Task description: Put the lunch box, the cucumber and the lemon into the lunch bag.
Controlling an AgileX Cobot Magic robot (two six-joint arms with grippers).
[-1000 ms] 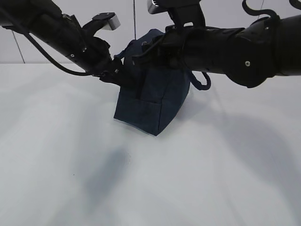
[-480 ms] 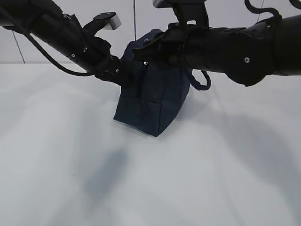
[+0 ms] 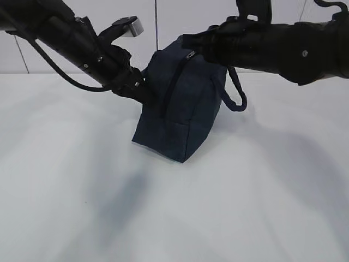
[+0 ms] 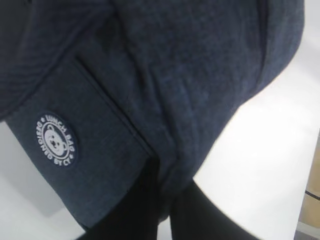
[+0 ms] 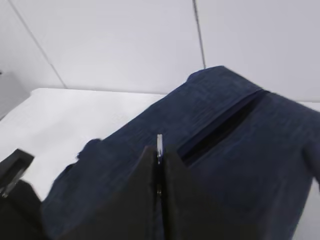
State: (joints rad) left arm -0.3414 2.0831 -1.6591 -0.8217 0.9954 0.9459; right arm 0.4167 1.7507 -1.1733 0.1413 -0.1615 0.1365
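Note:
The dark navy lunch bag (image 3: 182, 117) stands on the white table, tilted, with a zipper line running down its near end. My left gripper (image 3: 143, 90) is shut on a fold of the lunch bag's fabric (image 4: 167, 182) at its left side, beside a round white logo patch (image 4: 56, 139). At the bag's top edge, my right gripper (image 3: 189, 50) is shut on the silver zipper pull (image 5: 159, 142). Beyond the pull a dark open slit (image 5: 220, 127) shows in the bag (image 5: 240, 165). The lunch box, the cucumber and the lemon are out of view.
A padded loop handle (image 3: 236, 97) hangs off the bag's right side. The white table (image 3: 82, 191) spreads in front and to both sides of the bag. A pale panelled wall (image 5: 125, 40) stands behind. Both black arms cross above the table at bag height.
My left gripper has shut on the bag's side fabric. My right gripper has moved up and to the right with the zipper pull, and the zipper has been drawn along the bag's top.

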